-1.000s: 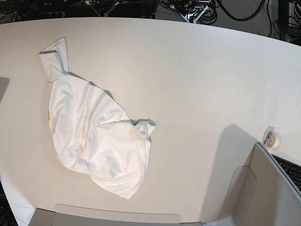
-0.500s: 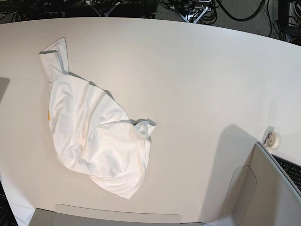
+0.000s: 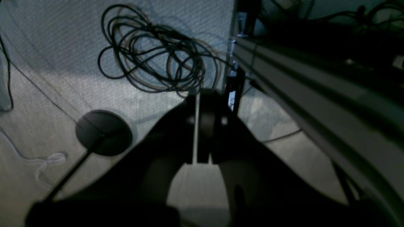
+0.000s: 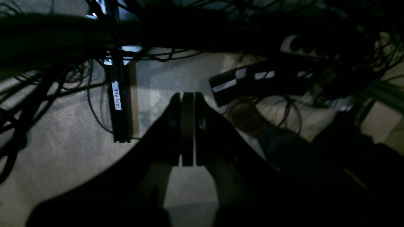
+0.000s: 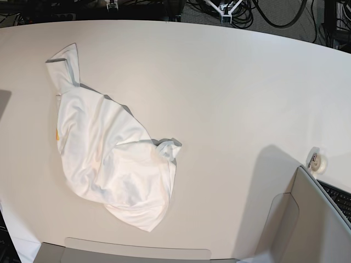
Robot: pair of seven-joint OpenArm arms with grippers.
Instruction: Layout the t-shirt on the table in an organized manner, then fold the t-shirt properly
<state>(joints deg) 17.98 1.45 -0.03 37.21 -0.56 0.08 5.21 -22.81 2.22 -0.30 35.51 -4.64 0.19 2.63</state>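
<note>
The white t-shirt (image 5: 109,153) lies crumpled in a heap on the left half of the off-white table (image 5: 230,93), plain side up. One sleeve points to the far left corner and a sliver of orange print shows at its left edge. Neither gripper is near it. In the left wrist view my left gripper (image 3: 203,94) is shut and empty, facing the carpeted floor. In the right wrist view my right gripper (image 4: 187,96) is shut and empty, also facing the floor. In the base view only small white arm parts (image 5: 224,7) show beyond the far edge.
A small white round object (image 5: 317,160) sits at the table's right edge beside a grey-beige panel (image 5: 312,219) and a keyboard (image 5: 340,200). Another panel (image 5: 137,255) lies along the near edge. Coiled cables (image 3: 151,63) and a round black base (image 3: 104,132) lie on the floor.
The arm parts beyond the table's far edge have shifted and show less than before. The t-shirt has not moved.
</note>
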